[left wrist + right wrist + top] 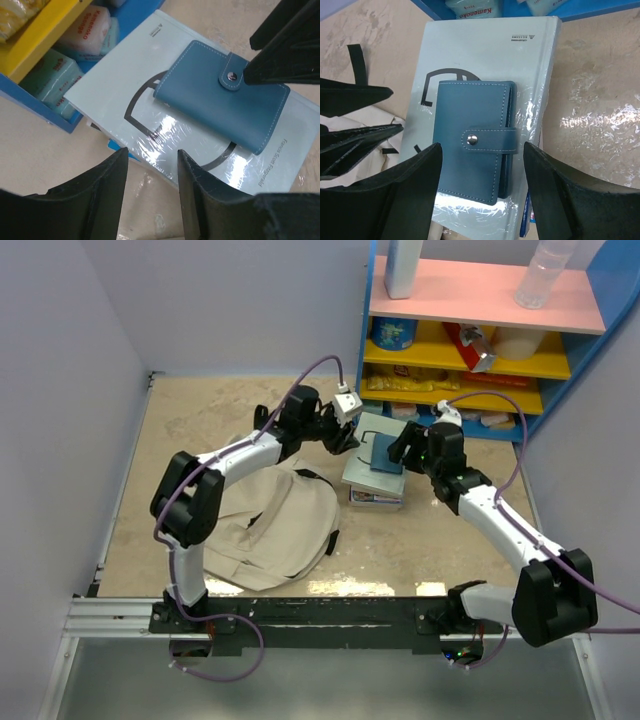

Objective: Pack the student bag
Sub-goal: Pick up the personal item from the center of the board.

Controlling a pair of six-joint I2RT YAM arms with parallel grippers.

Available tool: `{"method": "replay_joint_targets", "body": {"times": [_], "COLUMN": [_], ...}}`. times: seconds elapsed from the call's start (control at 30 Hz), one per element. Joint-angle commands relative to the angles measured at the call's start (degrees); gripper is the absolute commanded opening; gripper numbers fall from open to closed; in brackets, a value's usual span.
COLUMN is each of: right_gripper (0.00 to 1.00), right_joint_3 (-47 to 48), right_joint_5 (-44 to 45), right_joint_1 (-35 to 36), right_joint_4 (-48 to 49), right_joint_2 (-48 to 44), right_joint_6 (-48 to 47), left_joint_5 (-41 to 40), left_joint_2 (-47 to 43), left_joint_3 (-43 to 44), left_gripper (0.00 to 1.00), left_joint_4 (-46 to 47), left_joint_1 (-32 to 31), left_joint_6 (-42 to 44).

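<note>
R gripper (pixel 481 146) hangs over blue wallet (pixel 465 110) on white book (pixel 485 55), jaws apart, empty, set across its short side. L gripper (pixel 151 152) half-open, empty, just beside. Left of them, student bag (pixel 280 525) lies flat under L arm.

Blue wallet (pixel 470 120) with a snap strap, shown lying flat on a pale, film-wrapped book (pixel 485 55) at the centre of the frame. The right gripper (pixel 482 150) is seen with jaws apart, one dark finger in each lower corner and the wallet between them. The left gripper (pixel 397 109) is visible at the left edge, beside beige fabric of the student bag (pixel 382 120). A blue shelf edge (pixel 600 6) is cropped along the top.
</note>
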Motion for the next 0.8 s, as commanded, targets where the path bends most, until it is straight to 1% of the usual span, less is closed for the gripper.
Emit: {"method": "replay_joint_targets", "body": {"times": [0.0,0.2,0.3,0.47,0.63,0.77], "right_gripper": [0.69,0.69,0.69,0.69,0.69,0.68], "right_joint_3": [-2.22,-3.8,-4.85,-6.78,-7.75,-8.63], "right_joint_5": [-2.4,-3.54,-4.42,-6.69,-8.64,-9.96], "right_joint_1": [-1.19,-2.86,-3.65,-4.97,-5.76,-6.2], "right_joint_4": [4.12,4.56,4.82,8.33,9.74,11.23], "right_joint_2": [0.41,0.32,-0.21,0.23,-0.2,-0.82], "right_joint_6": [1.08,1.17,1.17,2.31,3.45,4.25], "left_joint_5": [-2.41,-5.83,-6.8,-8.83,-7.16,-6.81], "left_joint_2": [0.99,4.41,6.53,7.24,6.36,7.23], "left_joint_3": [4.02,6.84,9.99,10.62,10.09,10.97], "left_gripper": [0.49,0.49,0.49,0.49,0.49,0.49], "left_joint_4": [4.12,1.58,-1.94,-3.26,-2.65,-3.26], "left_joint_1": [-2.14,-5.04,-5.74,-6.8,-7.06,-9.08], "left_joint_6": [0.15,2.61,3.23,4.2,3.15,3.23]}}
